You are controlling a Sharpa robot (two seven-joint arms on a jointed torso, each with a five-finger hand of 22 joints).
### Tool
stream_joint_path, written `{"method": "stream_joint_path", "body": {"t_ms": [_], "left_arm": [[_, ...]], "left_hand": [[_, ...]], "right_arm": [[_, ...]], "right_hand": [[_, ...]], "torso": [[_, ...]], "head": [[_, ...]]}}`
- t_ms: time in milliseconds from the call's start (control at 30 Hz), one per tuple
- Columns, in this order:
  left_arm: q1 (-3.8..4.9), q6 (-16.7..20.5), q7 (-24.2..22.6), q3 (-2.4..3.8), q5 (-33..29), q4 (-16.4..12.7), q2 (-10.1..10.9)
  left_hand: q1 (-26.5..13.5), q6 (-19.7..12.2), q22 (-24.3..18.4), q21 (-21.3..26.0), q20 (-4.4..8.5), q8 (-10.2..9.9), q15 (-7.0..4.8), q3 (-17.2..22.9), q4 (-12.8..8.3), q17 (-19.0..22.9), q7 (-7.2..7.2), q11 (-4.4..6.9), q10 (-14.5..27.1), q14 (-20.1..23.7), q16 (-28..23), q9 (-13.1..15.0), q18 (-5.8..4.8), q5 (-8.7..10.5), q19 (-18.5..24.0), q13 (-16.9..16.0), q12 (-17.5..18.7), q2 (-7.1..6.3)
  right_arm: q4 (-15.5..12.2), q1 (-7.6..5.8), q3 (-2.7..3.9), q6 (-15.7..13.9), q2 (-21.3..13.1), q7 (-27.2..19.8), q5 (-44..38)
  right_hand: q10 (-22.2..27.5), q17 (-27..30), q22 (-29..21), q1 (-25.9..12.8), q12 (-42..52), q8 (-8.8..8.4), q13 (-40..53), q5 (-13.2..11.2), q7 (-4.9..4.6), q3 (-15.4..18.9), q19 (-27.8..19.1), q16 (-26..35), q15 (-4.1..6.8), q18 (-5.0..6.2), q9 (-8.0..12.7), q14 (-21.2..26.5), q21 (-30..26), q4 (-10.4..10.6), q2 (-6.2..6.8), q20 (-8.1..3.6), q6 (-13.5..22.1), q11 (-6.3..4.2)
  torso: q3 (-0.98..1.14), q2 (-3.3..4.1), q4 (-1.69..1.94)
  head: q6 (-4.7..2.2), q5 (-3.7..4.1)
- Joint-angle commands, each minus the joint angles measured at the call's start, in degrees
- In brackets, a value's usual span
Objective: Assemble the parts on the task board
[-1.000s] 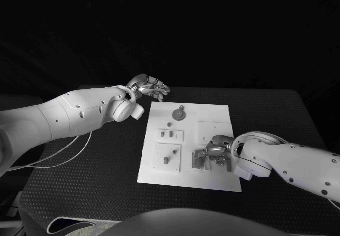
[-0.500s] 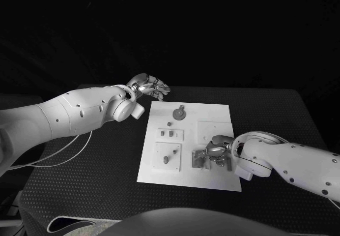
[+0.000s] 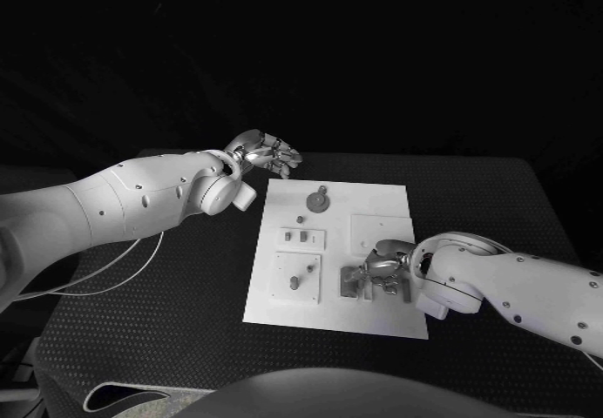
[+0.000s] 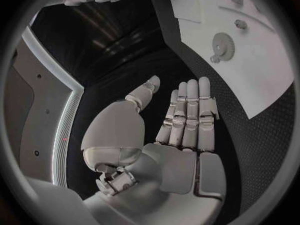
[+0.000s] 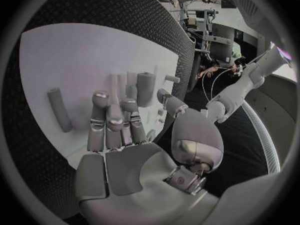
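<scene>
1. The white rectangular task board (image 3: 335, 252) lay flat near the middle of the black textured table (image 3: 151, 331), its long sides running from the robot's edge toward the far edge.
2. On the board's far end lay a small grey gear-shaped disc (image 3: 319, 201); nearer the left long edge sat a small raised plate with short grey pegs (image 3: 301, 236), and below it a second plate with two grey parts (image 3: 295, 282).
3. The left hand (image 3: 264, 154) hovered above the table just beyond the board's far left corner. In its wrist view the fingers (image 4: 189, 112) lay straight and side by side, the thumb apart, nothing in its grasp.
4. The right hand (image 3: 383, 270) was over the board's right side, near the robot's end, above a cluster of grey parts (image 3: 355, 280).
5. In the right wrist view those fingers (image 5: 112, 122) were bent beside upright grey cylinders (image 5: 145, 88); a loose grey rod (image 5: 57, 109) lay apart. I could not tell whether the hand held anything.
</scene>
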State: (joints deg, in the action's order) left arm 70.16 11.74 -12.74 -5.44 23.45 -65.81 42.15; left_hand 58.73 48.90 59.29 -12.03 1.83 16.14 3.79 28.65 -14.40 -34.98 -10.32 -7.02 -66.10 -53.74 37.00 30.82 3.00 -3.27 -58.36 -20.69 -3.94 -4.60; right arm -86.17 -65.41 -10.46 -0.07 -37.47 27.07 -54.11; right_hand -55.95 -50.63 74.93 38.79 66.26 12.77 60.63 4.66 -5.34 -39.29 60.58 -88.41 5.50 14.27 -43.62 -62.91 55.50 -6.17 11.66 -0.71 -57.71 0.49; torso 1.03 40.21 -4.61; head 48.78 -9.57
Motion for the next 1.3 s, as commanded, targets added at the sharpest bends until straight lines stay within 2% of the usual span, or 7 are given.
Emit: {"method": "stream_joint_path", "body": {"t_ms": [33, 467, 800, 933, 1033, 1167, 1300], "left_arm": [[0.06, -0.4, -0.5, 0.04, -0.3, -0.1, -0.1], [0.07, -0.4, -0.5, 0.04, -0.3, -0.1, 0.0], [0.07, -0.3, -0.7, 0.04, -0.3, 0.0, 0.0], [0.06, -0.1, -0.8, 0.04, -0.3, -0.1, 0.0], [0.06, -0.1, -0.8, 0.04, -0.3, -0.2, 0.1], [0.06, -0.3, -0.9, 0.04, -0.3, -0.2, 0.2], [0.06, -0.3, -0.8, 0.04, -0.3, -0.2, 0.2]], "left_hand": [[-0.5, -0.3, 0.1, 0.3, -0.28, 0.4, 0.38, 0.0, 0.3, -0.1, -0.07, 0.04, 0.2, 0.0, -0.4, -0.1, 1.09, -0.30, 0.2, 0.1, 0.0, -0.25], [-0.5, -0.3, 0.1, 0.3, -0.28, 0.4, 0.38, 0.0, 0.3, -0.1, -0.07, 0.04, 0.2, 0.0, -0.4, -0.1, 1.10, -0.30, 0.2, 0.1, 0.0, -0.27], [-0.5, -0.3, 0.1, 0.3, -0.29, 0.4, 0.39, 0.0, 0.3, -0.2, -0.06, 0.04, 0.2, 0.0, -0.5, -0.1, 1.09, -0.30, 0.2, 0.1, -0.1, -0.25], [-0.5, -0.3, 0.1, 0.3, -0.30, 0.4, 0.39, -0.1, 0.4, -0.2, -0.06, 0.04, 0.2, 0.0, -0.5, -0.1, 1.09, -0.29, 0.2, 0.1, -0.1, -0.27], [-0.6, -0.3, 0.1, 0.3, -0.31, 0.4, 0.40, -0.1, 0.4, -0.2, -0.06, 0.04, 0.2, 0.0, -0.5, -0.1, 1.08, -0.29, 0.2, 0.1, -0.1, -0.29], [-0.6, -0.3, 0.1, 0.3, -0.31, 0.5, 0.41, -0.1, 0.4, -0.2, -0.06, 0.05, 0.2, 0.0, -0.5, -0.1, 1.08, -0.29, 0.2, 0.1, -0.1, -0.29], [-0.6, -0.3, 0.1, 0.3, -0.31, 0.5, 0.41, -0.1, 0.4, -0.2, -0.05, 0.05, 0.2, 0.0, -0.5, -0.1, 1.09, -0.30, 0.2, 0.1, -0.1, -0.26]], "right_arm": [[-0.1, 0.45, -0.33, 1.6, 0.2, -0.3, 0.0], [-0.6, 0.45, -0.34, -1.6, -0.8, -2.4, -3.0], [-3.8, -0.51, 0.07, -7.2, -5.2, -9.3, -5.6], [-4.4, -0.95, 1.81, -6.8, -8.2, -6.7, -8.4], [-4.4, -1.98, 1.87, -5.8, -10.3, -5.8, -9.1], [-4.0, -2.06, 1.89, -0.4, -12.0, -4.6, -11.6], [-4.2, -2.02, 1.86, 1.5, -13.7, -3.0, -14.0]], "right_hand": [[0.9, 0.1, 0.9, 0.1, -0.1, -2.80, -0.2, -0.2, -1.96, -0.1, -0.6, 0.3, -0.48, 0.73, 1.3, 0.5, -0.4, 0.9, 1.09, 0.12, 2.8, 0.51], [1.4, 0.1, 1.0, 0.1, 0.0, -2.88, -0.3, -0.2, -2.24, -0.2, -0.9, 0.2, -0.86, 0.73, 1.5, 1.0, -0.4, 2.0, 1.89, 0.33, 3.0, 0.83], [-0.1, 0.7, 0.8, 5.2, 1.5, -1.22, -0.8, -0.3, -1.21, 1.3, 0.1, -0.1, 0.09, 0.73, 0.8, -0.1, 0.1, -2.9, -1.92, -0.03, 0.7, -0.19], [-1.6, 1.0, 0.8, 5.9, 1.8, -0.24, -1.4, -0.2, -0.51, 1.9, 0.5, -0.1, 0.50, 0.73, 0.5, -1.2, 0.1, -3.8, -2.44, -0.08, -1.1, -0.82], [-2.8, 1.2, 0.8, 6.5, 2.1, 0.64, -1.7, -0.2, 0.11, 2.1, 1.1, -0.3, 0.92, 0.73, 0.0, -2.0, 0.4, -4.5, -2.67, -0.24, -2.6, -1.42], [-5.0, -1.7, 0.8, 6.7, 2.5, 1.60, -2.0, -0.2, 0.98, 2.4, 2.3, -0.8, 1.60, 0.73, -0.6, -5.3, 0.8, -5.0, -3.62, -0.64, -4.5, -2.26], [-6.3, -4.0, 0.8, 6.5, 2.7, 2.06, -2.1, -0.2, 1.50, 2.5, 3.0, -1.0, 1.96, 0.73, -0.9, -7.5, 1.0, -5.0, -3.72, -0.94, -5.7, -2.75]], "torso": [[0.01, 0.01, 0.00], [0.01, 0.00, 0.03], [0.09, -0.04, -0.12], [0.13, -0.04, -0.20], [0.03, -0.04, -0.23], [0.05, -0.05, -0.38], [0.09, -0.07, -0.44]], "head": [[0.00, -0.04], [0.03, 0.12], [-0.67, 0.48], [-1.08, 0.93], [-1.39, 1.10], [-1.77, 2.00], [-1.83, 1.86]]}}
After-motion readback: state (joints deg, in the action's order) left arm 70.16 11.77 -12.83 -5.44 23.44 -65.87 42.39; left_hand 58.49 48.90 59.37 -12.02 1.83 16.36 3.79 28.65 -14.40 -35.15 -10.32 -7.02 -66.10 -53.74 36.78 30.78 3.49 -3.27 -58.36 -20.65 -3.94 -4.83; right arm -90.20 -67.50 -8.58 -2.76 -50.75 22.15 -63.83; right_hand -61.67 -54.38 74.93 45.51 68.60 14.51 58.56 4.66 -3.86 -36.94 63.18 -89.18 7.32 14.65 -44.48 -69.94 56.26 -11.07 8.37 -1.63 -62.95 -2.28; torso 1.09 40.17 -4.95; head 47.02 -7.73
